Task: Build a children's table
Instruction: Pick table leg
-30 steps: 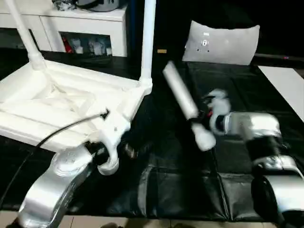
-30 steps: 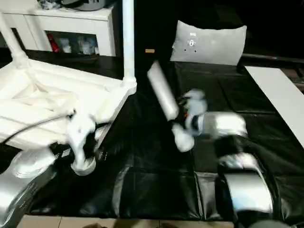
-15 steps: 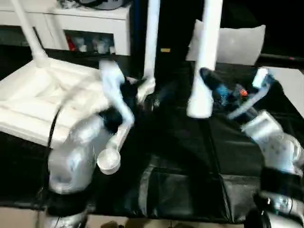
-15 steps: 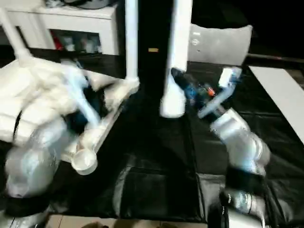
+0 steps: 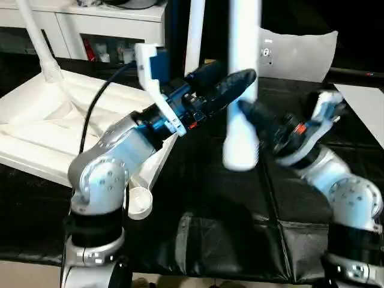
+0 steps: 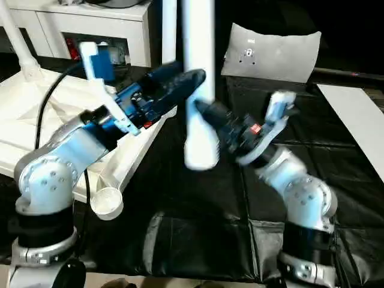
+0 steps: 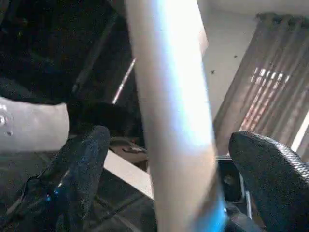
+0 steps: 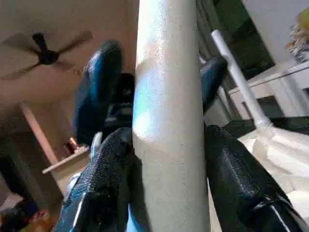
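Observation:
The children's table top [image 5: 36, 132] lies upside down on the left, ribbed side up. Two white legs [image 5: 37, 42] [image 5: 195, 33] stand in its far sockets. A near corner socket [image 5: 139, 204] is empty. My right gripper [image 5: 246, 114] is shut on a third white leg [image 5: 243, 78] and holds it upright above the black mat. Its fingers [image 8: 111, 179] press both sides of the tube. My left gripper [image 5: 235, 75] reaches across from the table side, open. Its fingers [image 7: 82, 169] stand wide apart on either side of the same leg [image 7: 174, 121] without closing on it.
Black mat [image 5: 228, 234] covers the floor under the held leg. A white cabinet [image 5: 102, 24] stands at the back left, a grey cushion [image 5: 300, 54] at the back right, a white board [image 5: 366, 102] at the right edge. A black cable [image 5: 99, 108] runs along my left arm.
The right gripper swung the leg from a tilt to upright. The left arm rose from the table's near corner to the leg, its fingers now straddling it.

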